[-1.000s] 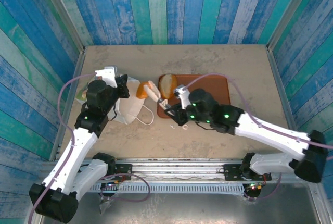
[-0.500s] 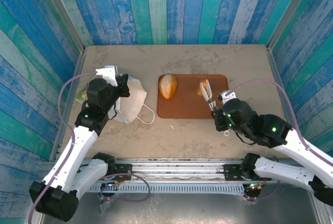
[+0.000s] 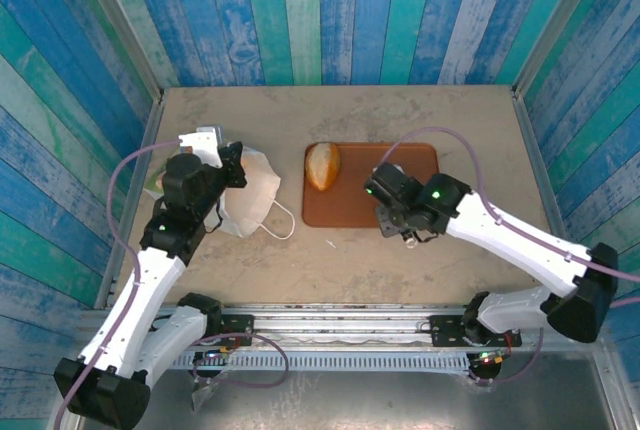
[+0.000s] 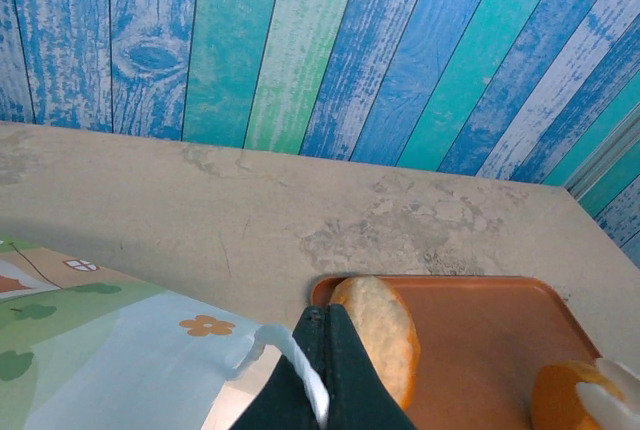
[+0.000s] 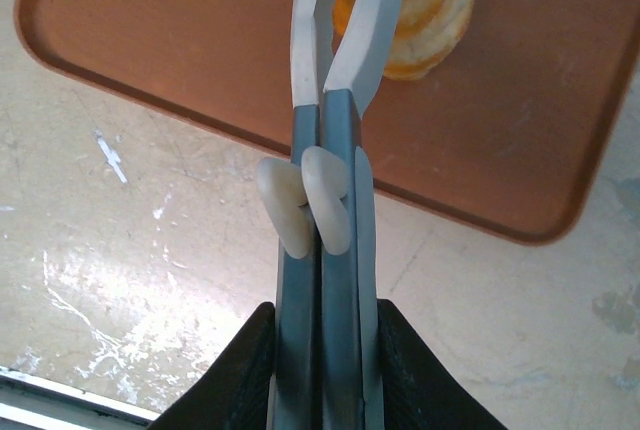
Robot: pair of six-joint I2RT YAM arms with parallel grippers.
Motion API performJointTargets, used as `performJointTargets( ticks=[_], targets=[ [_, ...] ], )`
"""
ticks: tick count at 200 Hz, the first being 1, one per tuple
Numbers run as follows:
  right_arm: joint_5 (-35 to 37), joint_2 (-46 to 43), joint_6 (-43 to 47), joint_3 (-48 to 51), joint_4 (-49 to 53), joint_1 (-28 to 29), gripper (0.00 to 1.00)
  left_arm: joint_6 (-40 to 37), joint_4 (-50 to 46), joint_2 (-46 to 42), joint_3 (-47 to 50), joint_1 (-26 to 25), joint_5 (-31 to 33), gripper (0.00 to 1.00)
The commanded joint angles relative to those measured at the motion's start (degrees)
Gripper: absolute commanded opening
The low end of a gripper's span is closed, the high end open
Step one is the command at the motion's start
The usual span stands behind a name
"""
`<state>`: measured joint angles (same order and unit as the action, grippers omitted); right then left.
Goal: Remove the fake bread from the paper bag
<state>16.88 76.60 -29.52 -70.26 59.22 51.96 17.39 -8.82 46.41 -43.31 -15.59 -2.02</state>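
One fake bread roll [image 3: 322, 165] lies on the tray [image 3: 345, 205]. An orange piece [image 5: 430, 10] is clamped in tongs [image 5: 342, 125] squeezed by the right gripper [image 5: 325, 320], which has swung back leftward over the tray. The left gripper [image 4: 325, 350] stays pinched on the paper bag [image 3: 250, 195] rim.

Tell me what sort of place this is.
Probably a staged robot test booth: blue-and-green painted plank walls box in a beige tabletop, white-and-black robot arms are bolted at its near edge, and a golden toy bread roll lies on a flat brown tray.
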Motion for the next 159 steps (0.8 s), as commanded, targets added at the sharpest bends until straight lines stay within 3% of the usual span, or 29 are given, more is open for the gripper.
performJointTargets(
  ticks=[1, 73, 120, 159],
  targets=[
    [-3.16, 4.4, 3.45, -3.43, 0.0, -0.98, 0.26, -0.82, 0.63, -1.46, -0.4, -0.01, 0.46, 0.0],
    [-9.65, 14.76, 9.92, -9.19, -4.23, -4.16, 0.36, -1.01, 0.23, -1.84, -0.18, 0.03, 0.96, 0.0],
    [-12.38, 10.68, 14.58, -6.33, -5.29, -8.64, 0.44, -1.19, 0.21, -1.45, -0.24, 0.02, 1.1, 0.0],
    [-20.26, 6.37, 21.83, -2.47, -3.83, -12.34, 0.54, -1.16, 0.12, -1.1, -0.2, 0.1, 1.18, 0.0]
  ],
)
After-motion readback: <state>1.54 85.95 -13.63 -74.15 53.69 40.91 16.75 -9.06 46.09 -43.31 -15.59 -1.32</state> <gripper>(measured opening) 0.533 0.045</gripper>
